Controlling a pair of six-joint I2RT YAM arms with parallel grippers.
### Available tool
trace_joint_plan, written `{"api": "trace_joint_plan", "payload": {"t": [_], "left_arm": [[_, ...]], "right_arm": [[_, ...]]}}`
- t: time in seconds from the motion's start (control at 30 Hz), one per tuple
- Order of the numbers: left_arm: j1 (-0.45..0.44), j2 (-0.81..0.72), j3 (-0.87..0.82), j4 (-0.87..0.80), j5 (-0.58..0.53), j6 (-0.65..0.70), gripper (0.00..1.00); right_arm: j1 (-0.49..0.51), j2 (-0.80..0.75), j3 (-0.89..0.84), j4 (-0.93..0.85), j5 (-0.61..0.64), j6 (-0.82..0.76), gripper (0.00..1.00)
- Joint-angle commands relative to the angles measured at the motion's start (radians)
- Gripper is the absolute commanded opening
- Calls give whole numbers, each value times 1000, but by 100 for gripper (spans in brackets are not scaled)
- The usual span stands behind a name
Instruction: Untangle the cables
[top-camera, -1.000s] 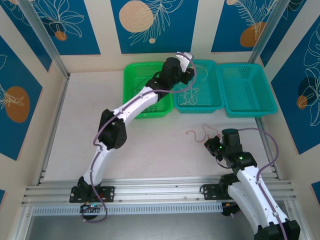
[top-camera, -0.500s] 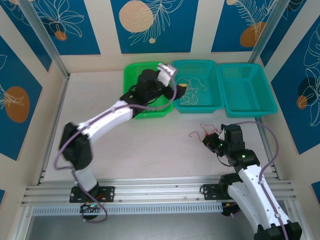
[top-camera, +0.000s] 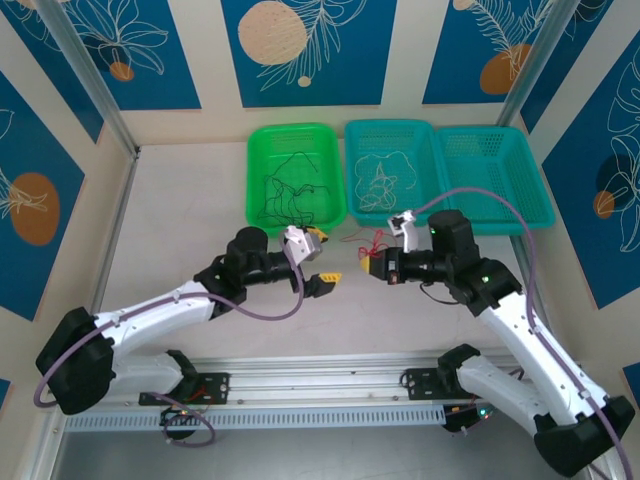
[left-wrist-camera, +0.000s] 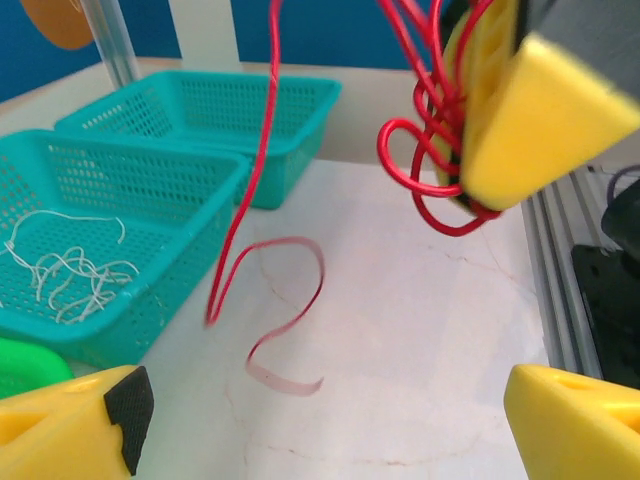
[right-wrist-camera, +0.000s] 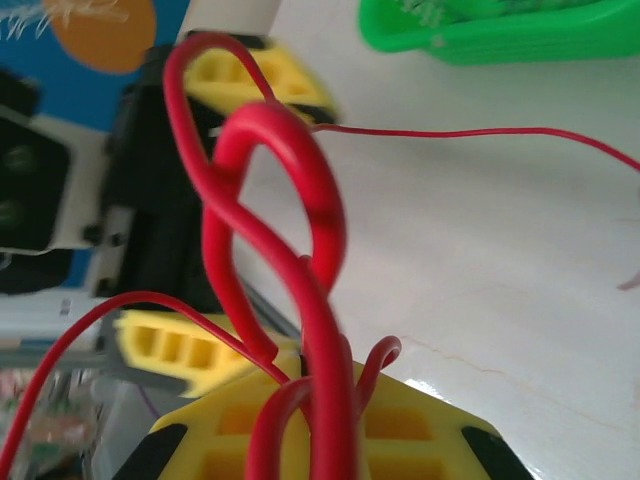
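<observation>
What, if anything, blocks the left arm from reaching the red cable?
Likely nothing, so yes: the open left gripper faces the red cable, which hangs from the shut right gripper just ahead.

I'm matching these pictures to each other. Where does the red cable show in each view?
Top external: red cable bunched mid-table in the right gripper, off the green basket's near corner.
Left wrist: cable upper right, clamped in that gripper, one strand hanging left.
Right wrist: cable centre, looping up out of the gripper.
Shared landmark: the green basket.
</observation>
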Motion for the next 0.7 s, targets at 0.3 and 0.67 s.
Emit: {"api": "trace_joint_plan", "payload": {"t": [0.3, 0.67], "left_arm": [[2, -23, -19, 67, -214, 120, 24], [51, -306, -51, -99, -420, -121, 0]], "right_arm": [[164, 126, 65, -3, 79, -41, 0], [-341, 26, -237, -100, 315, 277, 14]]}}
